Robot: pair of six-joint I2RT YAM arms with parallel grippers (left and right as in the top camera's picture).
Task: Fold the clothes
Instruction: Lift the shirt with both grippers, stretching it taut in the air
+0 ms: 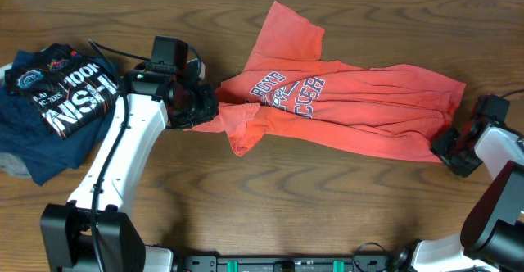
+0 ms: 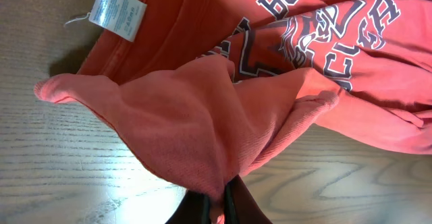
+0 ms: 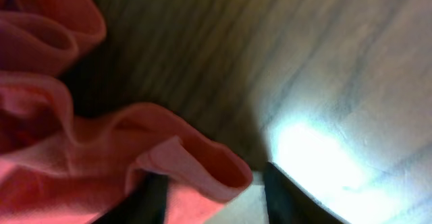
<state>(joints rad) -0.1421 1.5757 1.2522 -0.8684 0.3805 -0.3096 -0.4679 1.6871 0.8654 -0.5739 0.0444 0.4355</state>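
The coral-red T-shirt (image 1: 352,108) lies crumpled across the middle of the table, white-edged navy lettering facing up. My left gripper (image 1: 199,108) is shut on a bunched part of the shirt at its left end; in the left wrist view the cloth (image 2: 196,123) is pinched between the fingers (image 2: 216,207) and a white care label (image 2: 120,11) shows. My right gripper (image 1: 448,149) sits at the shirt's right hem. In the right wrist view its fingers (image 3: 212,197) are spread apart with a fold of hem (image 3: 202,166) between them.
A pile of folded navy and black shirts (image 1: 49,100) with white lettering lies at the far left. The wooden table (image 1: 327,206) shows bare below the shirt.
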